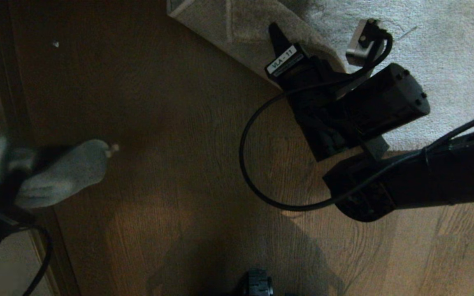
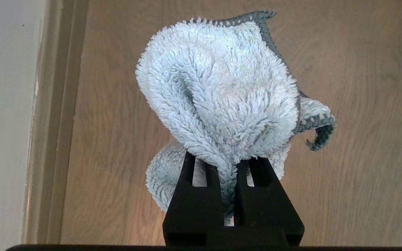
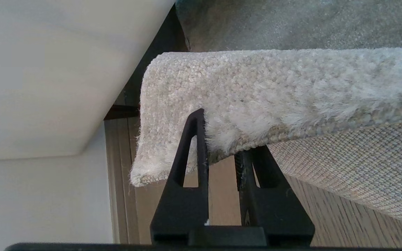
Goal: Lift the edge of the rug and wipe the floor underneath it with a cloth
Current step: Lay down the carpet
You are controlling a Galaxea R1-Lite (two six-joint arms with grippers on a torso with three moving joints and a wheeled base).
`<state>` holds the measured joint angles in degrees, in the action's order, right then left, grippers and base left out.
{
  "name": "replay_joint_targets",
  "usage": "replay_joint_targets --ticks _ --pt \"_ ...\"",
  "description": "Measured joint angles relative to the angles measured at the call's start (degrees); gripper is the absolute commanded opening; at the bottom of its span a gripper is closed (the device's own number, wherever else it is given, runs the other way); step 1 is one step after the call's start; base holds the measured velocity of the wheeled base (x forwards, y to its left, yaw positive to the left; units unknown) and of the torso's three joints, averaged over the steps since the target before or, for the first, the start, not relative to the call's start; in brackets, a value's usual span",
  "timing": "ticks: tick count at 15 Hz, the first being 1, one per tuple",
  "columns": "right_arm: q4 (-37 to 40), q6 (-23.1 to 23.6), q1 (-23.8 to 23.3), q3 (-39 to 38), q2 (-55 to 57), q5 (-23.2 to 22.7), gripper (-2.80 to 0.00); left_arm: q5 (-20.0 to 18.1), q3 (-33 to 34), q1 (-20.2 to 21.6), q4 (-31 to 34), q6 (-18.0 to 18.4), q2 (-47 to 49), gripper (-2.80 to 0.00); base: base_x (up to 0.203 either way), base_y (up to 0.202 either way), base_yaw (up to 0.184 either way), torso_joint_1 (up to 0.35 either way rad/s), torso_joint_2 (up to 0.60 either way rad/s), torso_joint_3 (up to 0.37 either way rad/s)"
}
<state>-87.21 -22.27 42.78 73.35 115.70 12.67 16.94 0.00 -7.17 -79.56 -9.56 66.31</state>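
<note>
Black and angular, the right pincer (image 3: 220,146) grips the rug edge (image 3: 257,104), holding it raised off the brown plank floor (image 1: 187,164). At far left the left pincer (image 2: 227,167) clamps the fluffy pale cloth (image 2: 222,94) above bare boards.

Domestic interior, likely a living room: wood-grain plank floor (image 1: 171,123), a pile rug (image 1: 447,49) laid over it, and a pale wall (image 2: 2,122) with skirting board (image 2: 52,139) along the floor's margin.
</note>
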Motion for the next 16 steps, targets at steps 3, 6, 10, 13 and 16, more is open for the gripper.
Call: replay_joint_targets --ticks 3,6,10,13,16 --pt "0.0 0.0 0.0 0.0 -0.1 0.0 -2.80 -1.7 0.0 0.3 3.2 2.0 -2.1 -2.80 0.000 0.000 0.000 0.000 0.00 0.000" --pt "0.0 0.7 0.0 -0.1 -0.1 0.0 -2.80 -1.8 0.0 1.0 8.1 3.7 -4.1 -2.80 0.000 0.000 0.000 0.000 0.00 0.000" --pt "0.0 0.8 0.1 -0.5 -0.4 0.0 -2.80 -3.2 0.0 0.9 20.4 6.0 -10.5 -2.80 0.000 0.000 0.000 0.000 0.00 0.000" --pt "0.0 0.9 0.1 -1.2 -0.7 0.0 -2.80 -3.9 0.0 0.6 31.5 6.1 -17.8 -2.80 0.000 0.000 0.000 0.000 0.00 0.000" --pt "0.0 1.1 0.1 -1.6 -1.0 0.1 -2.80 -6.2 0.0 -0.4 42.3 6.0 -26.8 -2.80 0.000 0.000 0.000 0.000 0.00 0.000"
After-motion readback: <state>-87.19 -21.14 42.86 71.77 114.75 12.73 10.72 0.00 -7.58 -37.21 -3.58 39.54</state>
